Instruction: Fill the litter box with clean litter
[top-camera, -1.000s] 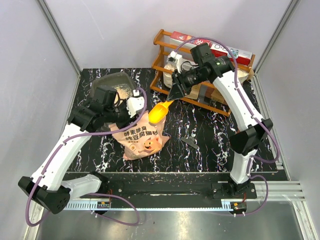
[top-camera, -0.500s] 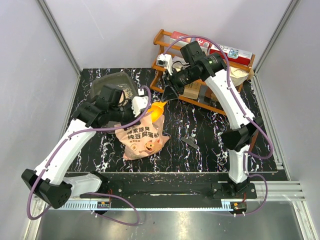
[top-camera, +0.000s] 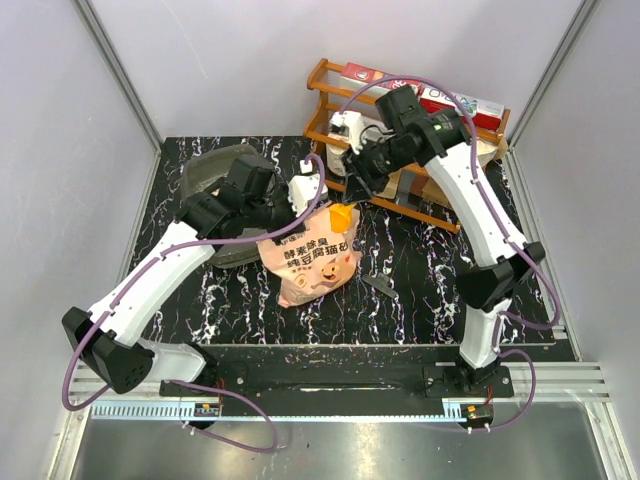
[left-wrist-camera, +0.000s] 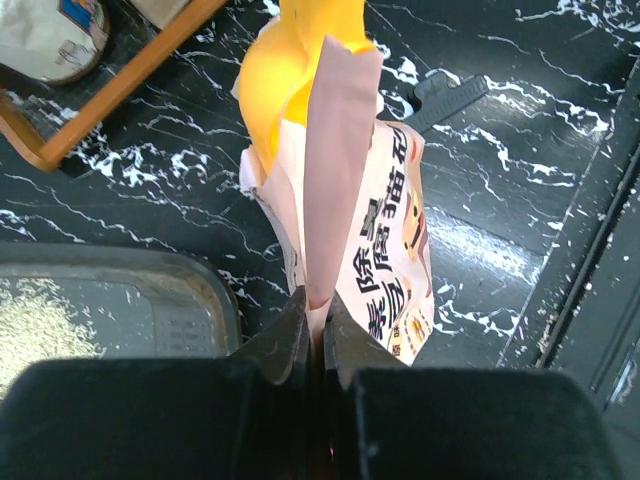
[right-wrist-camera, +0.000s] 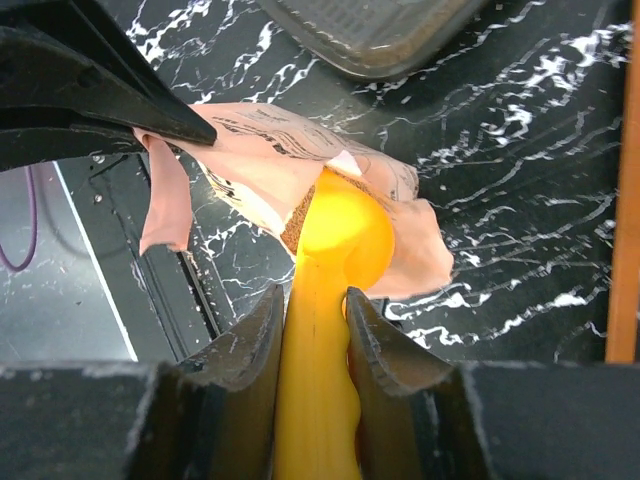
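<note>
Left gripper (left-wrist-camera: 318, 318) now clamped on bag (left-wrist-camera: 385, 270) top edge; bag dragged rightward, stood upright, mouth held open. Right gripper (right-wrist-camera: 315, 305) closed on scoop (right-wrist-camera: 340, 235) handle, bowl now sunk into bag mouth. Scooping judged begun. Box (top-camera: 203, 172) left of bag; thin beige litter (left-wrist-camera: 45, 325) patch seen inside, mostly unfilled.

We are looking into a robotics lab's test cell: grey panels (top-camera: 230, 60) on aluminium struts (top-camera: 117, 70) are closing in the upper frame, and two white arms (top-camera: 150, 287) trailing purple cables (top-camera: 240, 442) are standing bolted to a rail (top-camera: 350, 405) along the bottom edge. Household props are sitting on the black marbled table (top-camera: 420, 300): a litter box (top-camera: 205, 168) upper left, a pink bag (top-camera: 315, 262) at centre, a wooden rack (top-camera: 318, 72) upper right.
</note>
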